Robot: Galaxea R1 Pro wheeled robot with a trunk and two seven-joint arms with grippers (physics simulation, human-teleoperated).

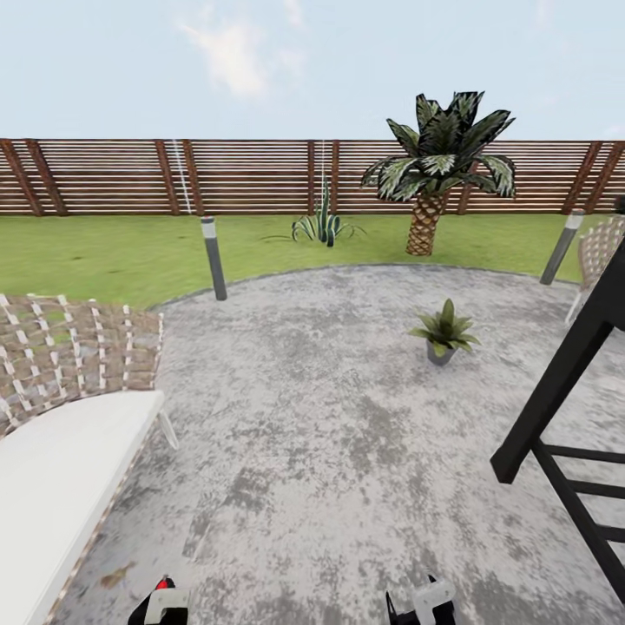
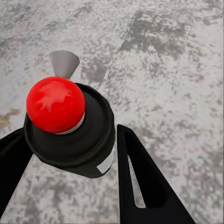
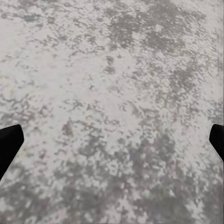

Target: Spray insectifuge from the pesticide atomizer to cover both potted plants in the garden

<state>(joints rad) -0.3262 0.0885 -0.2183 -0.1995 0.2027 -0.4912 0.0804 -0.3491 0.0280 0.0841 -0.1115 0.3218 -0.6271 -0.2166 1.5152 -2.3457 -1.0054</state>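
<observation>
I've got the L gripper [image 2: 70,154] clamped on the atomizer [image 2: 70,135], nozzle fwd, ready to spray. R gripper [image 3: 112,140] jaws wide, empty, kept low. Potted plant [image 1: 444,331] ahead-right, well apart, so I'd drive closer.

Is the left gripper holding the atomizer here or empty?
Holding it. The left gripper's fingers flank the dark atomizer, red cap and grey nozzle showing.

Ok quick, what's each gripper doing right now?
Left gripper: closed on the spray bottle, red cap up.
Right gripper: open, holding nothing, above the grey paving.
</observation>
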